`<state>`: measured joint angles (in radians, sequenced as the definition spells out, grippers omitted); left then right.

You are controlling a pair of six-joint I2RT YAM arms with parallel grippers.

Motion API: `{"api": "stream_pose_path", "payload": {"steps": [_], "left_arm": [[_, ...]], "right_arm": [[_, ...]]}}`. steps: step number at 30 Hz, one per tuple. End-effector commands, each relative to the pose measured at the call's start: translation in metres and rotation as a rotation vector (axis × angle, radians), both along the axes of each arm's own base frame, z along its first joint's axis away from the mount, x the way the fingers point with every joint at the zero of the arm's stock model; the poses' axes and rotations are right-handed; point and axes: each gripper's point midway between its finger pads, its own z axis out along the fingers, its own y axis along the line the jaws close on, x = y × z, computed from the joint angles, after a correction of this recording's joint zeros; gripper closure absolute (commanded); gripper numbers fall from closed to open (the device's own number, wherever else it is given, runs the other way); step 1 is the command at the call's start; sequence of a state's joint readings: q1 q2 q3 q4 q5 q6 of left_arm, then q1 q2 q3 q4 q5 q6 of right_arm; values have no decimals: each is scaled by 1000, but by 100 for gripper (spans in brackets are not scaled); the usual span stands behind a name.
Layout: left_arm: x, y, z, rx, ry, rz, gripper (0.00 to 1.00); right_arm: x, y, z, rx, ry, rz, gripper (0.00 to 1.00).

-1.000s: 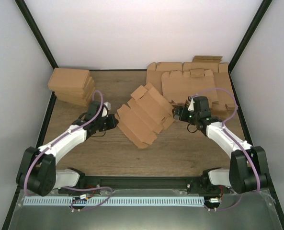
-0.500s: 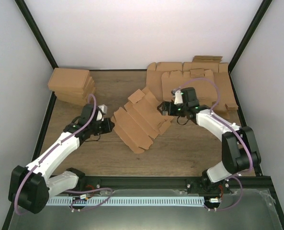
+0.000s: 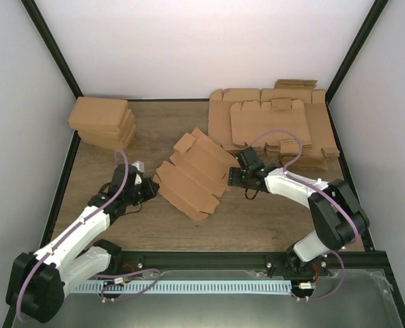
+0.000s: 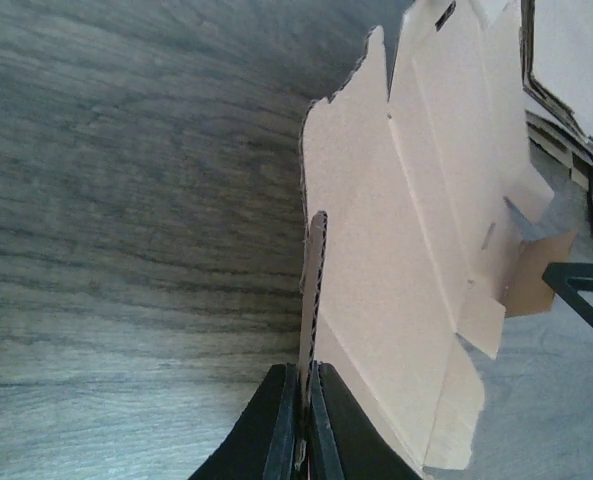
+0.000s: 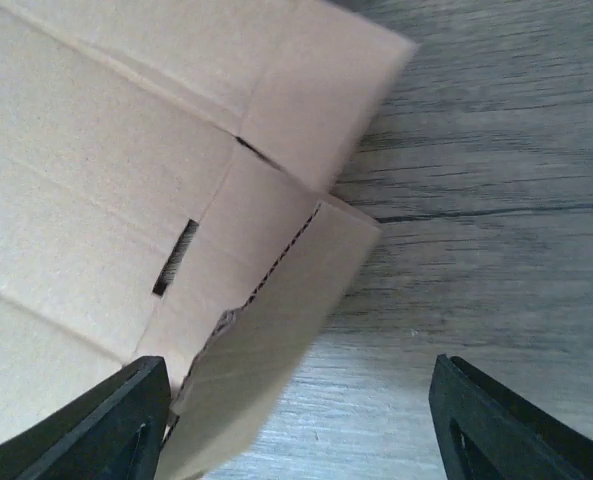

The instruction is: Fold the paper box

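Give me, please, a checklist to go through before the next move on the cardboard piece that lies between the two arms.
1. Left hand shut on an edge flap of the light-brown creased cardboard paper box: ok.
2. Right hand open, with a side flap of the box between its fingers: ok.
3. That flap centred between the fingers: not ok, it lies close to one finger.
4. Box apart from the pile of flat brown cardboard sheets: cannot tell, their edges seem to meet in the top view.
5. Stack of folded brown cardboard boxes apart from both arms: ok.
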<state>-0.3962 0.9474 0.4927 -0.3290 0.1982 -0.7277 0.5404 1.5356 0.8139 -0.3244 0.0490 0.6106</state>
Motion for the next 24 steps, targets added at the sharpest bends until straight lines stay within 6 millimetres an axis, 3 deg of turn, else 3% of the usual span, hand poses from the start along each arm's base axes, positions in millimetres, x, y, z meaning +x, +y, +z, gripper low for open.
{"api": "stream_pose_path", "payload": {"steps": [1,5,12,19,21,24], "left_arm": [[8,8,3,18,-44,57,93],[8,13,1,42,-46,77,93],[8,15,-1,46,-46,80,91],[7,15,-3,50,-41,80,85],[6,19,-4,66,-35,94,77],[6,28,-1,108,-33,123,55]], "right_arm": [[-6,-28,5,-96,-23,-102,29],[-16,-36,8,-106,-25,-108,37],[-18,-21,14,-34,-40,-37,55],[-14,5,4,102,15,40,53],[-13,7,2,120,26,41,53],[-13,7,1,141,33,43,59]]}}
